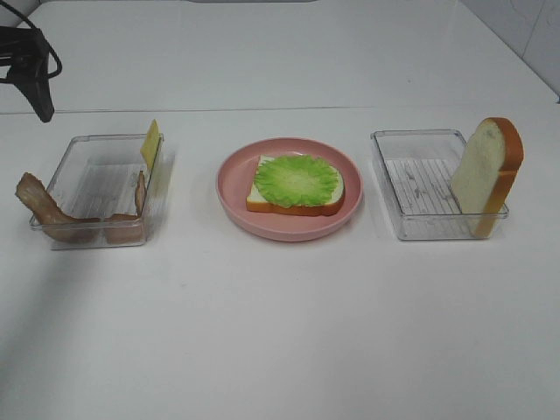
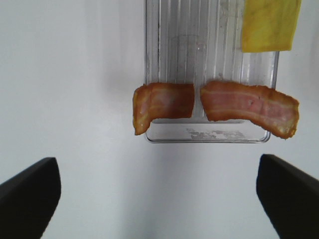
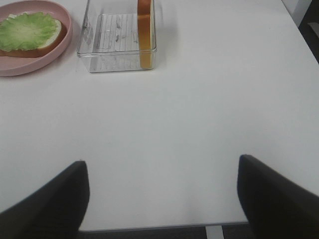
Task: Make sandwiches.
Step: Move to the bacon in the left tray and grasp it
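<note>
Left wrist view puts your left gripper [image 2: 157, 172], jaws wide and empty, facing two bacon strips [image 2: 244, 105] draped crosswise over the near rim of the clear tray [image 2: 189, 45]; the lettuce-topped bread [image 1: 296, 182] sits on the pink plate [image 1: 229, 188].

White counter [image 1: 280, 332] fills nearly whole exterior view; matte, plain. Thin seam [image 1: 289, 109] crosses it side to side toward far end. Past far right corner, white tiled wall [image 1: 535, 33], grey grout lines. Right wrist view: near counter edge, dark strip of floor [image 3: 149, 234] below. Light even, diffuse; shadows soft, faint.
</note>
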